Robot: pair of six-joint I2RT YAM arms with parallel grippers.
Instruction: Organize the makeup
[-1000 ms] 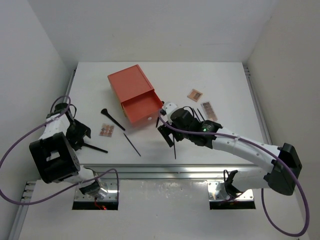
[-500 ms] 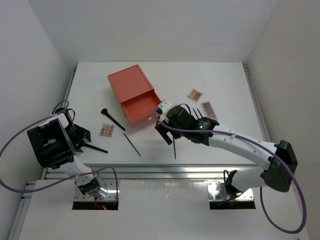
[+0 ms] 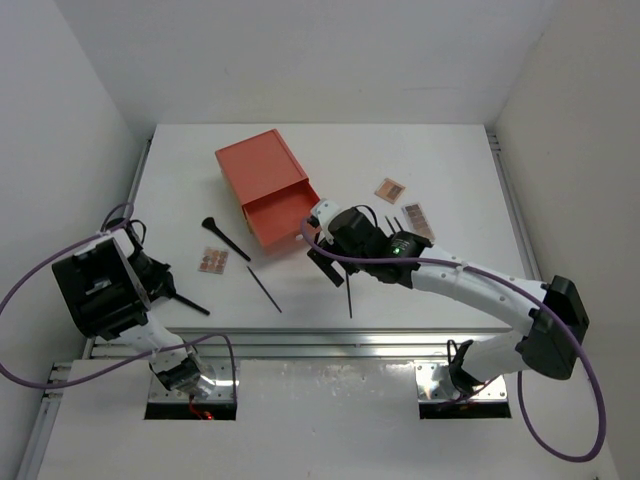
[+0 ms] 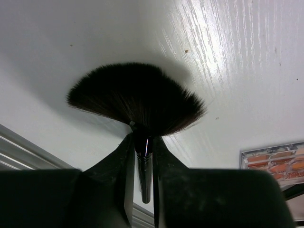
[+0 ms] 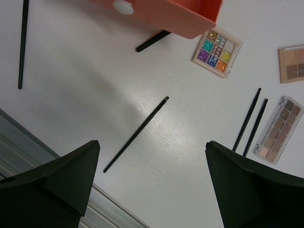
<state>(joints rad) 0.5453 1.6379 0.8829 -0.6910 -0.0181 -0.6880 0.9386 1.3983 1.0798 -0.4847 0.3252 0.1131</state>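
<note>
Your left end effector pinches the fan brush at its neck; the long axis lies about level across the fingers, bristles out one side. Your right end effector stands wide.

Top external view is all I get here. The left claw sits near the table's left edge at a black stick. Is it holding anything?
Observer: Yes. The left wrist view shows the left claw shut on a fan brush, pinching the handle just below the spread bristles.
Operator: Is anything hidden beneath the right arm?
Observer: A multicoloured palette lies on the table beside the corner of the orange box, in the right wrist view.
</note>
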